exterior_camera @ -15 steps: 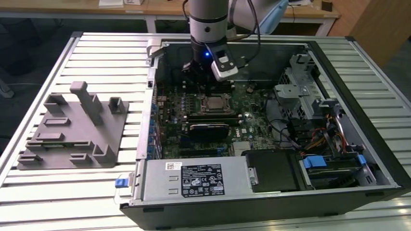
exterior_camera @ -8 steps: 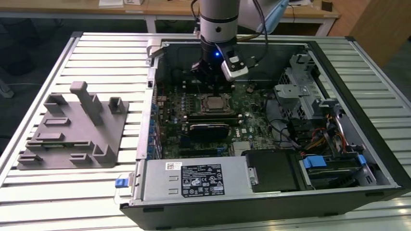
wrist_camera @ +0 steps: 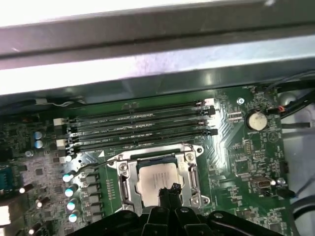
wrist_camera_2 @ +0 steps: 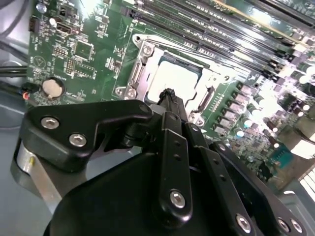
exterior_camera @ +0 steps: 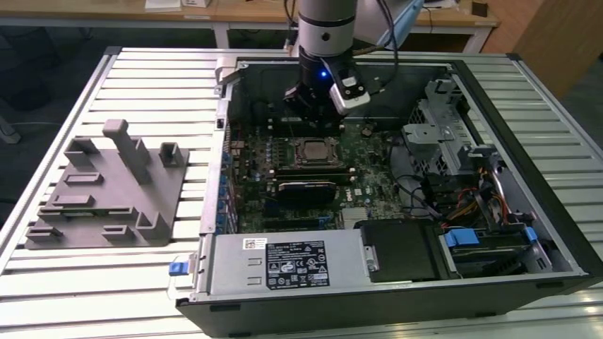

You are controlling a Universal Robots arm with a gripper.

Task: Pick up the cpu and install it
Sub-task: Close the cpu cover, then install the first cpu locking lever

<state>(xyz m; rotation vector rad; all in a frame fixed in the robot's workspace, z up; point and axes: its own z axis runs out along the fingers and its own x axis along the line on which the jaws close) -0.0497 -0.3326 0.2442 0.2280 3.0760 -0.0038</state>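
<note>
The cpu [exterior_camera: 314, 150] lies flat in its socket on the green motherboard [exterior_camera: 372, 187] inside the open computer case [exterior_camera: 527, 233]. Both wrist views show its silver-grey top, cpu [wrist_camera_2: 172, 78] and cpu [wrist_camera: 157, 179], framed by the metal socket bracket [wrist_camera: 125, 184]. My gripper [exterior_camera: 315, 121] hangs just above the board at the socket's far side. Its black fingers meet at the tips in both wrist views, gripper [wrist_camera_2: 170, 94] and gripper [wrist_camera: 170, 189], shut with nothing between them, right over the edge of the cpu.
A grey plastic block [exterior_camera: 104, 187] with slots and posts lies on the slatted table at the exterior view's left. Inside the case are a black finned module [exterior_camera: 306, 189], the power supply [exterior_camera: 282, 265], a drive cage [exterior_camera: 443, 134], cables [exterior_camera: 471, 205] and memory slots [wrist_camera: 138, 130].
</note>
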